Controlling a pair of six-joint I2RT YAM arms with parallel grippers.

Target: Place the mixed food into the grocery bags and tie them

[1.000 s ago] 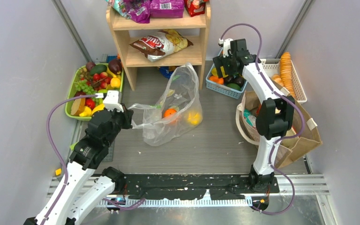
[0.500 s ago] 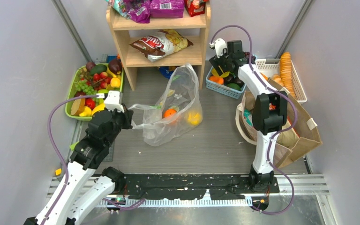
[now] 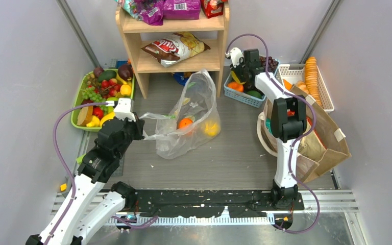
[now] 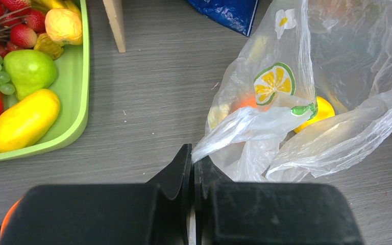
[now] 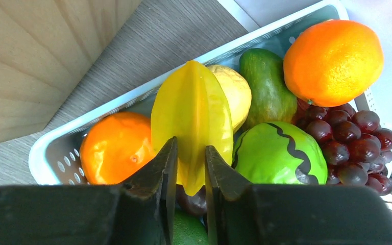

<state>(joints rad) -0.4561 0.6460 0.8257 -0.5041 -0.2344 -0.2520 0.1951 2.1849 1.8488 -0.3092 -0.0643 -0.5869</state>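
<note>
Holding the clear plastic bag (image 4: pixel 337 138) by its rim, my left gripper (image 4: pixel 193 168) has its jaws pressed together on it; an orange (image 3: pixel 185 122) lies inside. My right gripper (image 5: pixel 191 158) is closing on a starfruit (image 5: pixel 191 102) in the blue basket (image 5: pixel 56 153). Neither bag nor tote (image 3: pixel 337 148) is tied.

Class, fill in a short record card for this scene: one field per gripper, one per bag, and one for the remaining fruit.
Left gripper: shut, pinching the edge of the clear plastic bag
Right gripper: jaws closing on the star fruit in the blue basket
Bag contents: an orange and a yellow fruit
Tan tote: standing open, at the right
Other fruit: in the green tray, far left, and in the blue basket
</note>
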